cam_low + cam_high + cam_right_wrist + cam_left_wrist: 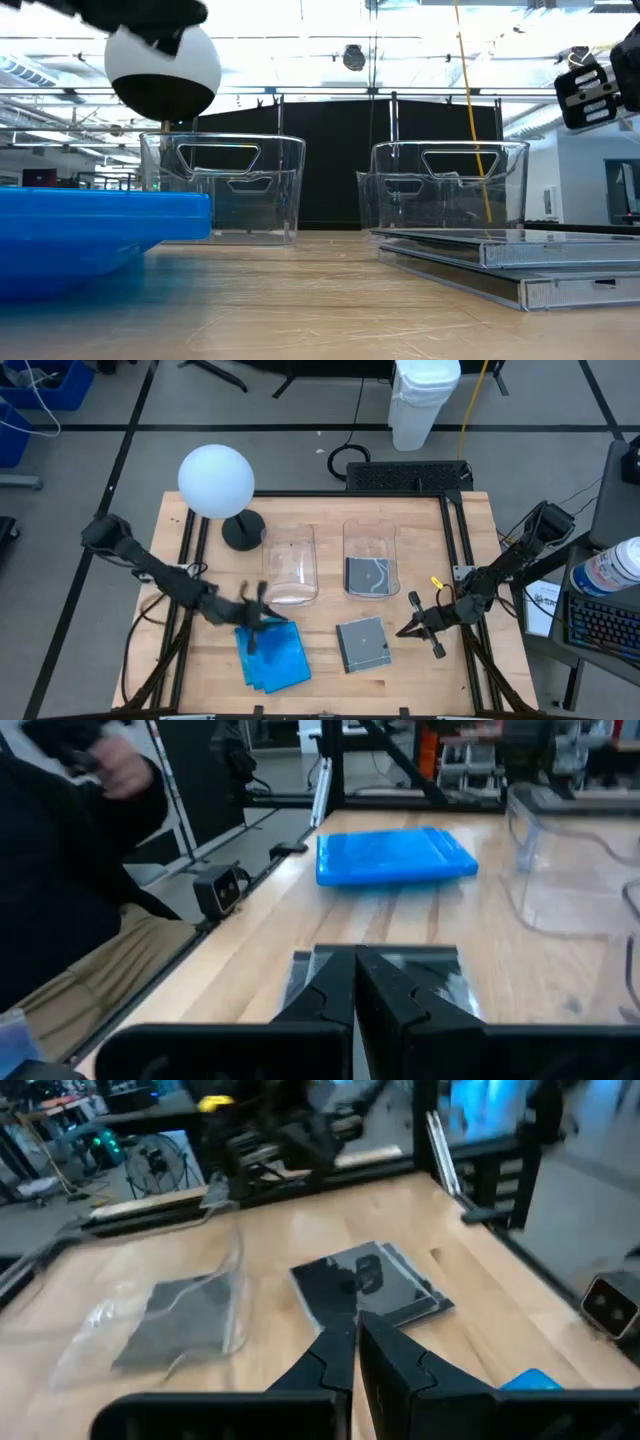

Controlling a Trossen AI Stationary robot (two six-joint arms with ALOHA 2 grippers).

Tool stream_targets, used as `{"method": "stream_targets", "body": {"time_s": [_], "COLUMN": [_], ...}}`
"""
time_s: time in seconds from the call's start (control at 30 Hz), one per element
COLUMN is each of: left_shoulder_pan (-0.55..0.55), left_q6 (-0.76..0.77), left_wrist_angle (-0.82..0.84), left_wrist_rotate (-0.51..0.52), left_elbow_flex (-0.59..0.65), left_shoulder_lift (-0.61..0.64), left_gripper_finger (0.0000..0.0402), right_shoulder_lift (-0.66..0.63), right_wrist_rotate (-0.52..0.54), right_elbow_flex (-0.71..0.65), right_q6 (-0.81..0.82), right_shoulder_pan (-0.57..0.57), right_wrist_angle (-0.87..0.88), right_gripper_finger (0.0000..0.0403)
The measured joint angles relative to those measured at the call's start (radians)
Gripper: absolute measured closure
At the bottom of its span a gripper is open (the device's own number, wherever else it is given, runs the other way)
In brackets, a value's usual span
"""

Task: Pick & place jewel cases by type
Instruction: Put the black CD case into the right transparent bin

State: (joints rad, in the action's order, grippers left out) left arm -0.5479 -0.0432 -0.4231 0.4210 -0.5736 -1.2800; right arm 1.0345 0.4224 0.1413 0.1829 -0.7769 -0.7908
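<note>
A stack of bright blue jewel cases (272,656) (395,856) lies flat near the table's front, left of centre. To its right lies a small stack of clear jewel cases with grey inserts (362,643) (372,1285). One more grey case (368,576) lies flat inside the right clear bin (370,532). The left clear bin (291,565) holds nothing that I can see. My left gripper (262,618) (355,1348) is shut and hangs blurred over the far edge of the blue stack. My right gripper (403,631) (355,982) is shut and level, just right of the grey stack, pointing toward it.
A lamp with a white globe (215,480) and a black foot (243,530) stands at the far left, beside the left bin. Dark frame rails (455,540) run along the table's edges. A person in dark clothes (60,830) stands beyond the table's front edge.
</note>
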Motion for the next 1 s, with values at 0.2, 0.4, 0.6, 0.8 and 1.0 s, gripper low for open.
{"method": "stream_targets", "body": {"time_s": [0.2,0.4,0.6,0.8,1.0], "left_shoulder_pan": [-0.024,0.019,0.064,0.072,0.071], "left_q6": [-0.127,-0.208,-0.406,-0.574,-0.684], "left_wrist_angle": [0.144,0.219,0.374,0.534,0.565], "left_wrist_rotate": [0.012,0.009,-0.034,0.0,-0.009], "left_elbow_flex": [-0.31,-0.571,-0.752,-0.882,-0.892], "left_shoulder_lift": [-0.283,-0.511,-0.724,-0.843,-0.846], "left_gripper_finger": [0.0376,0.0376,0.037,0.03,0.0217], "right_shoulder_lift": [0.0,0.0,0.0,0.0,0.0], "right_wrist_rotate": [-0.007,-0.172,-0.162,-0.164,-0.157], "right_elbow_flex": [0.0,0.0,0.0,0.0,-0.001], "right_q6": [0.147,0.241,0.388,0.503,0.617], "right_shoulder_pan": [0.014,0.013,0.014,0.017,0.018], "right_wrist_angle": [0.035,0.01,0.034,0.09,0.152], "right_gripper_finger": [0.0403,0.0401,0.0398,0.0374,0.0318]}}
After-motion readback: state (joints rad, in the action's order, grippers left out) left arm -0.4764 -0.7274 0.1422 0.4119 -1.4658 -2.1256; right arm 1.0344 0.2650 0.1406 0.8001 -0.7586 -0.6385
